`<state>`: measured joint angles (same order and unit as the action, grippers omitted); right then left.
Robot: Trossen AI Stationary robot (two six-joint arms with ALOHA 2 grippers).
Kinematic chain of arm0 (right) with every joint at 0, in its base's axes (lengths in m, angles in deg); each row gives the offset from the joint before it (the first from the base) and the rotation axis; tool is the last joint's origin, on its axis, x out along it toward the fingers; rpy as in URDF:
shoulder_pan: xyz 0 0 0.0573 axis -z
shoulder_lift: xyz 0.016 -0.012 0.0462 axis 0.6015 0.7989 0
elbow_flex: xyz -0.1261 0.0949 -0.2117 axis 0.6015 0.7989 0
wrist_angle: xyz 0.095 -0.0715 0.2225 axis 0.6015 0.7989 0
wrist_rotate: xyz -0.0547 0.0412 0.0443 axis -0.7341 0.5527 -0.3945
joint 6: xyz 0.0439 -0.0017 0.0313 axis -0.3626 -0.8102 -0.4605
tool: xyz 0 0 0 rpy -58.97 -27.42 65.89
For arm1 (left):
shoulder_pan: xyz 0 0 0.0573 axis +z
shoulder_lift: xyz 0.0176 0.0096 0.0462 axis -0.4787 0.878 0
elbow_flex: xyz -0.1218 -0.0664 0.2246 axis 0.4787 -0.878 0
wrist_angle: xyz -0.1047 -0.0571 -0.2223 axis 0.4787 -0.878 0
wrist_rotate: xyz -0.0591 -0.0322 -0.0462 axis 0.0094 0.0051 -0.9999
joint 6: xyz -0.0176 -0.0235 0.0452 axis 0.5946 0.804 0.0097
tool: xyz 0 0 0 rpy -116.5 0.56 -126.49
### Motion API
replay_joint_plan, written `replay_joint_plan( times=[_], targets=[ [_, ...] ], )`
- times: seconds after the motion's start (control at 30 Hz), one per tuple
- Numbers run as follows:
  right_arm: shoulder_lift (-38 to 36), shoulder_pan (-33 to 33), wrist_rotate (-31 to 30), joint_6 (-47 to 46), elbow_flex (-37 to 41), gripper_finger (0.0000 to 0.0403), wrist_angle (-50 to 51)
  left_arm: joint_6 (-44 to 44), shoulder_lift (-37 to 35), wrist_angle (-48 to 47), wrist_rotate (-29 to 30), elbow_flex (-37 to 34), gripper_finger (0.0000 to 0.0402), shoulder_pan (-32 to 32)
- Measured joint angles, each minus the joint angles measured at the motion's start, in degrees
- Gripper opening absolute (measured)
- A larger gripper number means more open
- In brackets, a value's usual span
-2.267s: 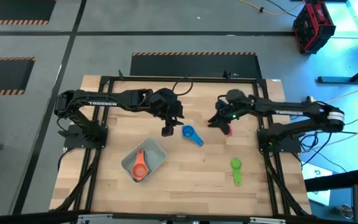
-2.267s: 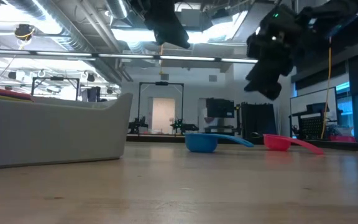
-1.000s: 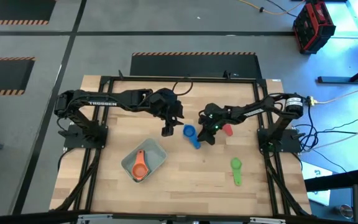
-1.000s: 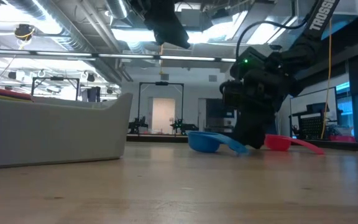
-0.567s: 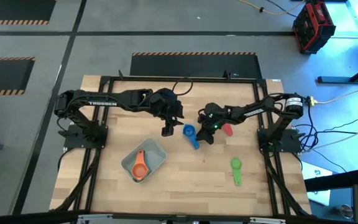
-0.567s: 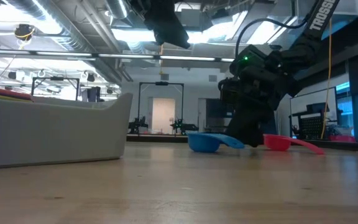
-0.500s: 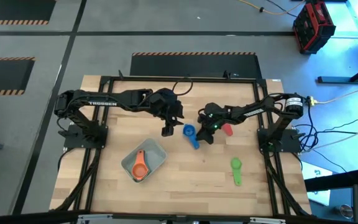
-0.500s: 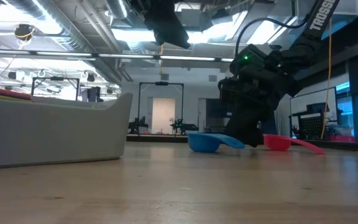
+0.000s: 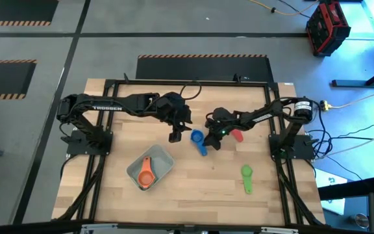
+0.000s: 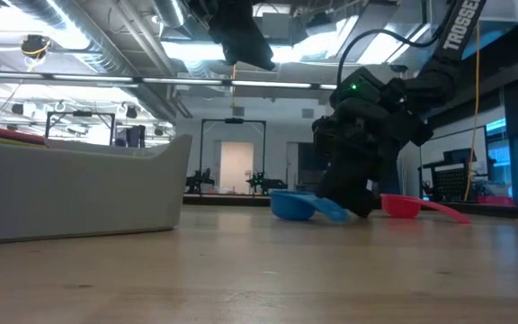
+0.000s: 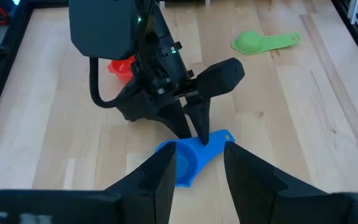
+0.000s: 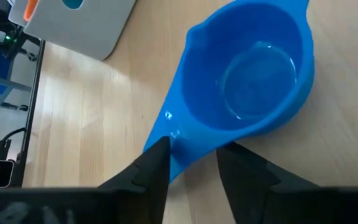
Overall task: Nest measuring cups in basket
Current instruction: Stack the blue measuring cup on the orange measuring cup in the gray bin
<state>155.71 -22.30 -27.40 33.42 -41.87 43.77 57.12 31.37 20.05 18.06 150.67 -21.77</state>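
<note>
Pale wooden table top (image 9: 193, 188) inside a black frame, grey workshop floor with hazard-striped mats beyond. Near the table's middle, a blue measuring cup (image 9: 199, 140), bowl up, flat handle running out along the wood. Well apart toward the right edge, a green measuring cup (image 9: 246, 174); just behind the right arm, a pink-red measuring cup (image 9: 237, 136). Toward the front left, the pale grey-blue basket (image 9: 164, 170), already holding a coral-orange measuring cup (image 9: 146, 175) stacked over others.

Right gripper (image 12: 191, 163) down at table level, fingers straddling the blue cup's handle where it joins the bowl; a sliver of handle visible between them, contact on both sides not certain, so closing rather than clamped, as far as can be judged. Left gripper (image 11: 197, 177) raised above the blue cup, fingers spread and empty, waiting.

Probably light, rigid moulded plastic with a glossy skin: little force needed, but prone to skate on the wood or pivot in a loose pinch. Best taken across the flat handle close to the bowl, where the faces lie parallel; the rounded bowl wall likely to squirt out. Once lifted, bowl expected to droop unless the pinch sits near it.
</note>
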Motion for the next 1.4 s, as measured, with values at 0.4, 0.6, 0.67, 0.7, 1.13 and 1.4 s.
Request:
replay_joint_plan(
  times=[0.4,0.6,0.67,0.7,1.13,1.4],
  targets=[
    [-0.01,0.0,0.78,0.18,0.0,0.0013,-4.03,-0.01,0.0,0.02,0.28,0.0,0.0128,0.0],
    [0.01,0.0,2.38,0.28,0.02,0.0011,-4.94,-0.01,0.0,0.0,0.27,0.0,0.0128,0.0],
    [0.01,0.02,3.44,0.34,0.02,0.0008,-5.09,0.22,0.0,0.0,0.26,0.0,0.0128,0.0],
    [0.03,0.02,3.74,0.36,0.02,0.0008,-5.09,0.92,0.0,0.02,0.26,0.0,0.0128,0.0],
    [0.12,0.02,11.68,0.47,-4.39,0.0006,-2.28,5.92,-2.5,-6.93,-0.52,0.09,0.0128,0.01],
    [0.12,0.0,15.6,5.85,-16.13,0.0006,11.72,10.66,-5.7,-19.25,-3.55,-0.11,0.0128,-0.01]
  ],
)
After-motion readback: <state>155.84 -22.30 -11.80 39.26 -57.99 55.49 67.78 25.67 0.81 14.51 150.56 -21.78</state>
